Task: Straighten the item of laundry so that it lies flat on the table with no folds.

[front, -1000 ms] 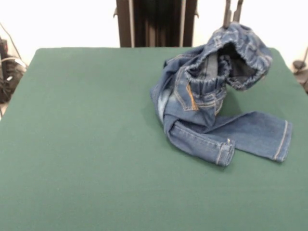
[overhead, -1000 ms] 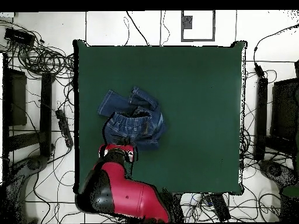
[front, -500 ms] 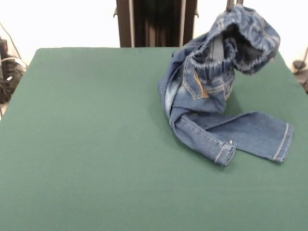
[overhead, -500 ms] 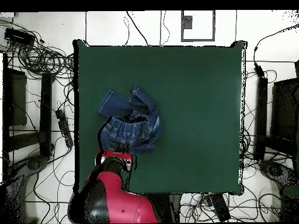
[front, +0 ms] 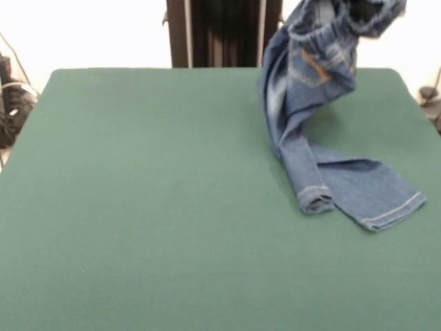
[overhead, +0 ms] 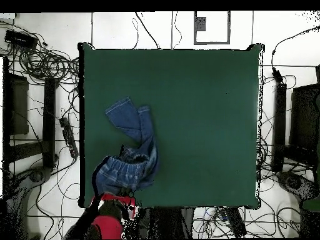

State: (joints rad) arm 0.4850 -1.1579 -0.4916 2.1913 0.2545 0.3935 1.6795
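A small pair of blue jeans (front: 306, 89) hangs by its elastic waistband above the far right of the green table (front: 138, 207). Both legs (front: 358, 193) trail down onto the cloth, one cuff rolled under. From overhead, the jeans (overhead: 134, 165) stretch from the table's lower left edge toward its middle, on the green table (overhead: 206, 112). My gripper (overhead: 117, 199) sits under the red arm at that edge, shut on the waistband. Its fingers are hidden. It is above the top edge of the front view.
The dark pedestal (front: 220, 31) stands behind the table's far edge. Cables (overhead: 44, 62) lie on the floor all around, with black stands (overhead: 25, 125) at the left and another black stand (overhead: 300, 125) at the right.
The gripper has pulled the waistband up and back toward the robot's edge of the table. The bunched jeans have drawn out longer, and the legs have slid after them.
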